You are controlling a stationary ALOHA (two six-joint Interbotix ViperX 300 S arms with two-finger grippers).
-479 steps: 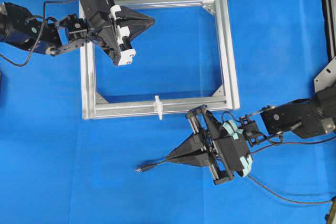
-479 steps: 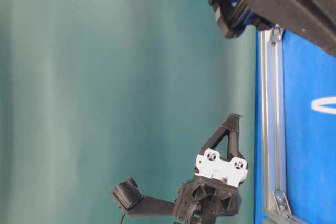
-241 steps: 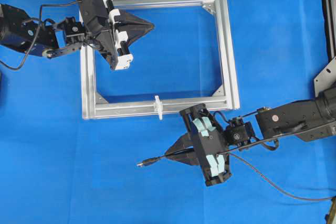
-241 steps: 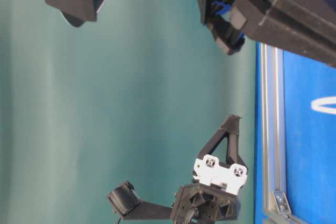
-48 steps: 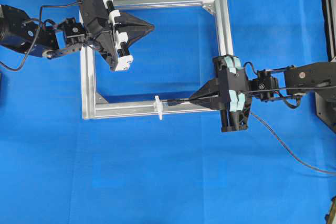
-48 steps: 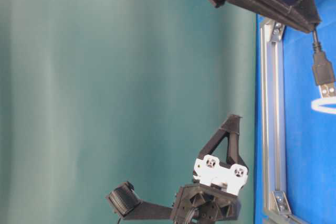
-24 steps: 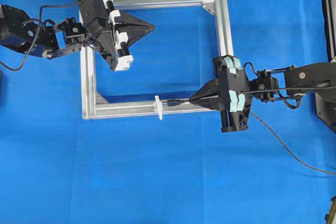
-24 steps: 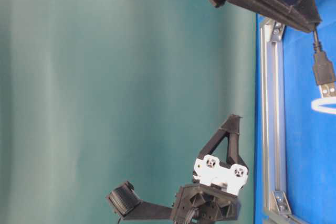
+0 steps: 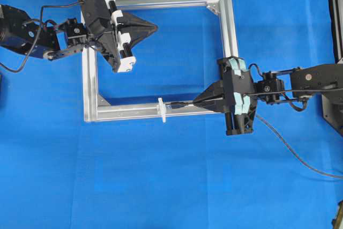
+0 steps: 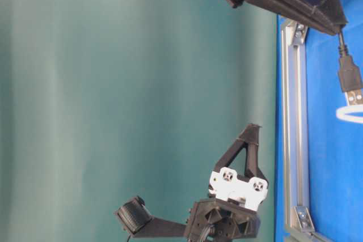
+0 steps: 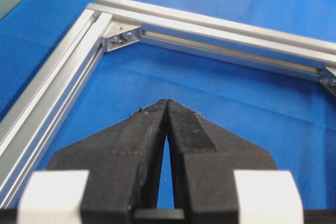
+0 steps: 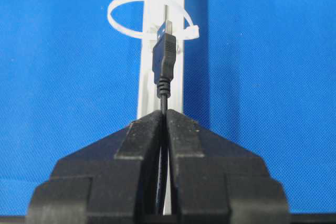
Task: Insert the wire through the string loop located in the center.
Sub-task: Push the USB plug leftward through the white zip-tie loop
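Observation:
The wire (image 9: 289, 151) is a thin black cable with a dark plug (image 9: 177, 105). My right gripper (image 9: 195, 102) is shut on the wire just behind the plug and holds it along the frame's near silver bar (image 9: 128, 112). In the right wrist view the plug (image 12: 164, 56) sticks out past my gripper (image 12: 166, 114), its metal tip at the near rim of the white string loop (image 12: 113, 22). The loop (image 9: 161, 110) stands across the bar. The table-level view shows the plug (image 10: 350, 77) just short of the loop (image 10: 347, 114). My left gripper (image 9: 155, 24) is shut and empty.
The square aluminium frame (image 9: 231, 46) lies flat on the blue mat, with corner brackets (image 11: 123, 36) inside its corners. My left gripper (image 11: 166, 103) hovers over the frame's far-left part. The wire's slack trails off to the right, in front of my right arm.
Over ten seconds my right gripper carried the wire from the open mat up to the near bar and pointed the plug at the loop. In the last second nothing visibly moved.

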